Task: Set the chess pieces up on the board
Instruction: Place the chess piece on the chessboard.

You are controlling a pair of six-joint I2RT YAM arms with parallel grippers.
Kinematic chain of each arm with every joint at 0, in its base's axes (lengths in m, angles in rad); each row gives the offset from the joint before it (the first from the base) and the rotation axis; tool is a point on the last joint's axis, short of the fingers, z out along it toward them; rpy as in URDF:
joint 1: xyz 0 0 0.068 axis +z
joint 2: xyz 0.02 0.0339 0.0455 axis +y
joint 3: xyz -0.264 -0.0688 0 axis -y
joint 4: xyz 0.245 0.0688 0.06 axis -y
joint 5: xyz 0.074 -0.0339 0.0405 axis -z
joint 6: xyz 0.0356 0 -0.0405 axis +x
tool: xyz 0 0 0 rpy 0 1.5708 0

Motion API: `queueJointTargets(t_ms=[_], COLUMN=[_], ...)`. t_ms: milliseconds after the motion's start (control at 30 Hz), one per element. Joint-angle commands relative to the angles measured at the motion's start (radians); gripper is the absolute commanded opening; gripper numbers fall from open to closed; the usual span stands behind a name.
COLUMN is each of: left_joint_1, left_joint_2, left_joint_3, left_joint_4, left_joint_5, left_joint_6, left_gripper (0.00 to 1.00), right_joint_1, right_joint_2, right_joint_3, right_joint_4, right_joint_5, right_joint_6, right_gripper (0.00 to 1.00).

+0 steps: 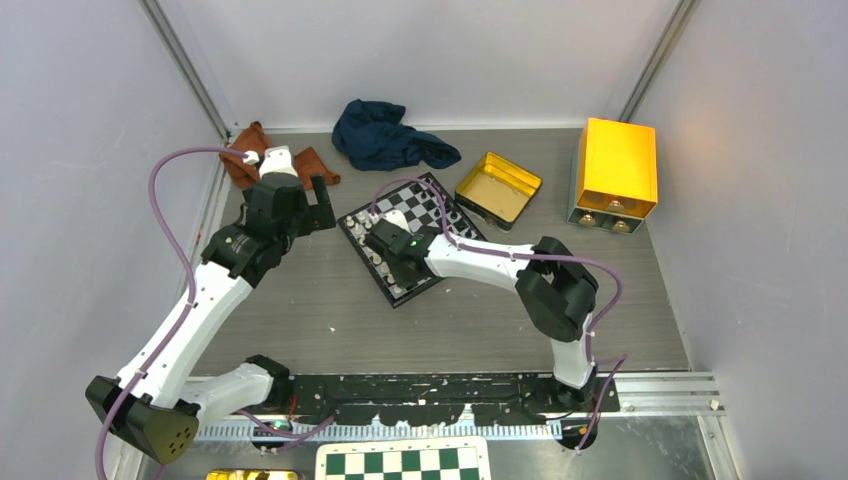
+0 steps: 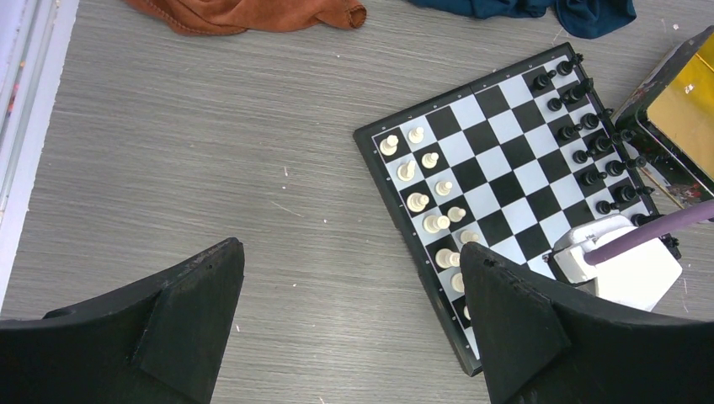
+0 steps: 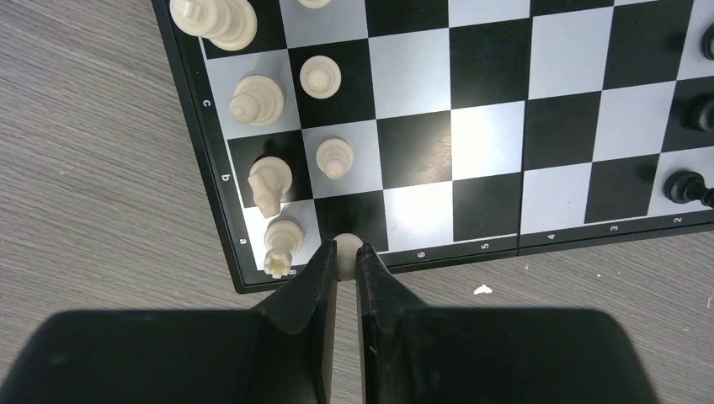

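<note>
The board (image 1: 425, 200) lies tilted at the middle of the table. Cream chess pieces (image 2: 418, 202) line its left side and black ones (image 2: 589, 139) its far right side. My right gripper (image 3: 346, 257) is shut on a cream pawn (image 3: 347, 244), over the dark square at the board's near corner (image 3: 488, 143), beside a cream rook (image 3: 280, 244) and a knight (image 3: 269, 181). In the top view that gripper (image 1: 374, 238) is over the board's near part. My left gripper (image 2: 349, 248) hangs open and empty over bare table left of the board (image 2: 505, 160); in the top view it (image 1: 318, 205) is near the board's left corner.
An open gold tin (image 1: 497, 187) touches the board's far right side. A yellow box (image 1: 617, 170) stands at the back right. A blue cloth (image 1: 390, 135) and a brown cloth (image 1: 262, 160) lie at the back. A green-and-white checkered sheet (image 1: 405, 462) lies at the near edge.
</note>
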State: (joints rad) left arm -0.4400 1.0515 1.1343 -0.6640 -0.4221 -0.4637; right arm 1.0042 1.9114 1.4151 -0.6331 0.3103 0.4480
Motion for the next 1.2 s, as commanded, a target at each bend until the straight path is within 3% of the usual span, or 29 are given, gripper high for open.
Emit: queueJointTargets(t_ms=[0,1167], left_joint_1=[0.004,0.004], left_joint_2=[-0.006,0.007], left_joint_3=[0.007,-0.007], left_joint_4=[0.016,0.029], left_joint_5=[-0.003,0.007], left_joint_6=[-0.001,0.002], left_gripper=[1.0,1.0], right_joint_1=[0.003,0.002], right_joint_2=[-0.004,0.019], right_joint_3=[-0.003,-0.015], right_joint_4=[0.043,0.052], right_joint_5=[0.001,0.009], right_joint_6=[-0.004,0.001], right_gripper=[0.01,0.01])
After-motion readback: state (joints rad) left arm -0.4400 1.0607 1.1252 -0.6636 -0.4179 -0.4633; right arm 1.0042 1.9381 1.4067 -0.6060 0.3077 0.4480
